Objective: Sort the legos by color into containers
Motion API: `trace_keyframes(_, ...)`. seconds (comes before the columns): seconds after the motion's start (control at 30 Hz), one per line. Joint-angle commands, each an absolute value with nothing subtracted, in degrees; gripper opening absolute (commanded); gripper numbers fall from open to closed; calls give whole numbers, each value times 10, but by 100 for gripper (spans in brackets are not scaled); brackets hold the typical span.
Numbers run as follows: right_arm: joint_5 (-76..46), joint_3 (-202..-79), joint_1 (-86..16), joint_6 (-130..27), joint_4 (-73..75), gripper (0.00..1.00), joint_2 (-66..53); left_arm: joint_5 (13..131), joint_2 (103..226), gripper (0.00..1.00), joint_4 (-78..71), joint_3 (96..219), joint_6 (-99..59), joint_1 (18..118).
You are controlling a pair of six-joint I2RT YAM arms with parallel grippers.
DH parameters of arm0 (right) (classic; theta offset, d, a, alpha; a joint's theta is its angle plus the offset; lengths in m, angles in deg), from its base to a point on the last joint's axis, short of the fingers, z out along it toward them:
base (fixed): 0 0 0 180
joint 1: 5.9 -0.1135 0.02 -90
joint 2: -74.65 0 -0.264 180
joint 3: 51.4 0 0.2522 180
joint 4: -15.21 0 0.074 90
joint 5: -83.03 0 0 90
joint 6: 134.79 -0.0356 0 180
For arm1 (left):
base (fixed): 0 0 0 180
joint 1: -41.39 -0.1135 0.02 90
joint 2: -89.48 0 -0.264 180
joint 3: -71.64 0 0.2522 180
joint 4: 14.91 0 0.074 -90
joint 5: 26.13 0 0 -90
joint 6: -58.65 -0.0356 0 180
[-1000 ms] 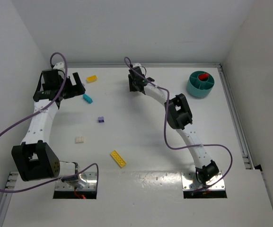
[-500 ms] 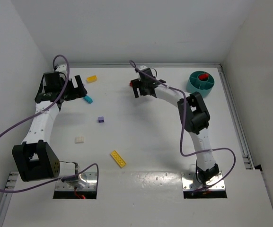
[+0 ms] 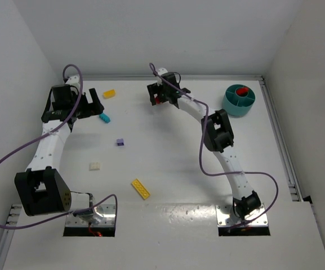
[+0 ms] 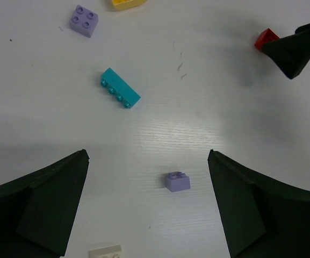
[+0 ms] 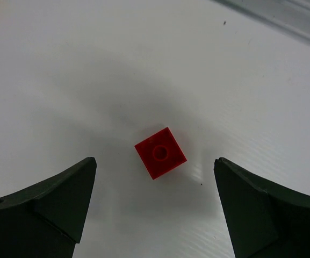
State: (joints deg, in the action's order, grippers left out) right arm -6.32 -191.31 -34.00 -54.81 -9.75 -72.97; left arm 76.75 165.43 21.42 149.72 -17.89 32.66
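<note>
One red cube (image 5: pixel 160 152) is the job here, as far as anyone can judge. It sits flat on the table (image 3: pixel 168 163), hollow side up, right under the right gripper (image 5: pixel 155 166). That pincer is spread wide with nothing in it, one finger on each side of the cube and neither touching.

The cube is twisted a bit against the line of the jaws. So the smart move is probably a small wrist turn first, so the pads land on flat faces and not on corners. Then straight down, squeeze gently, lift clear. A skewed pinch on something that tiny would likely just flick it away.

The teal dish (image 3: pixel 230 106) sits off in the far right corner, well apart from the cube. It already has something red (image 3: pixel 241 90) in one compartment, so that's the obvious target.

The left gripper (image 4: pixel 148 161) hangs released too, above a cyan brick (image 4: pixel 120 88) and a small purple one (image 4: pixel 177 181).

The surface is smooth white with faint scuffs and a slight sheen, so bricks may slide. Plain white walls box it in, with a metal rail (image 3: pixel 283 152) along the right edge.
</note>
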Motion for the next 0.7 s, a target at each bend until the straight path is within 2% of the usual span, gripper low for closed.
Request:
trace_keyframes(0.0, -71, -1945, -339, -564, -65, 92, -751, 773, 1649, 100, 199, 1504, -185, 319)
trace_keyframes(0.4, -76, -1984, -339, -540, -30, 93, -797, 768, 1666, 100, 204, 1519, -190, 314)
trace_keyframes(0.57, -76, -1966, -339, -540, -30, 83, -797, 768, 1666, 100, 204, 1519, -190, 314)
trace_keyframes(0.67, -96, -1966, -333, -535, -30, 80, -797, 768, 1666, 100, 209, 1519, -196, 314)
